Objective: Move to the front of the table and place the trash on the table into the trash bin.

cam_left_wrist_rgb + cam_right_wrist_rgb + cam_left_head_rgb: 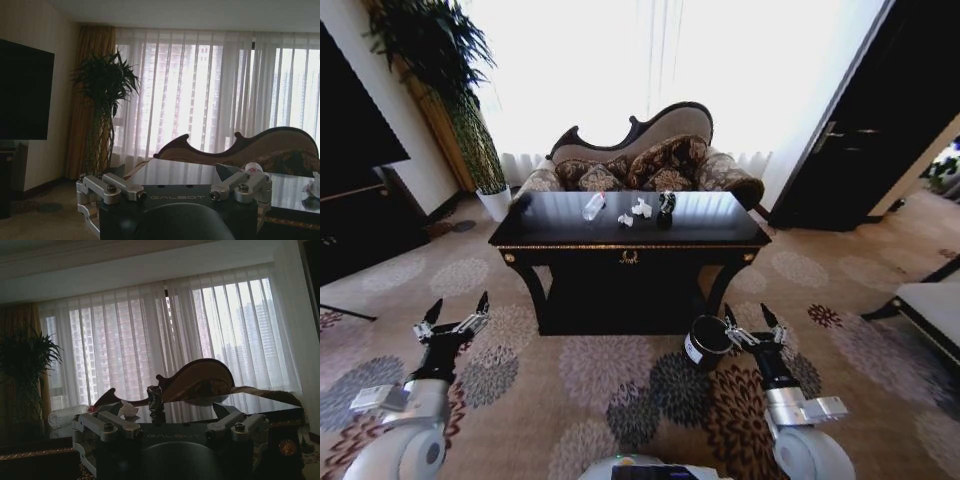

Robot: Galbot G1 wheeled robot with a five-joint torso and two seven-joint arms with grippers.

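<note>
The glossy dark table (720,232) stands ahead of me across the patterned carpet. On its top lies the trash: white tissue lumps (641,208), a clear plastic bottle and a small black can (666,205). The round dark trash bin (707,342) sits on the floor by the table's front right leg. My left gripper (453,312) is held open above table height at the left, well short of the table. My right gripper (752,320) is open too, just right of the bin. The right wrist view shows the can (155,399) and a tissue (128,410) on the tabletop (250,402).
A carved sofa (640,160) with patterned cushions stands behind the table, before bright curtained windows. A tall plant (470,110) in a white pot (497,203) stands at the back left, a dark cabinet (360,200) at the left, a pale bench (930,305) at the right. Open carpet lies before the table.
</note>
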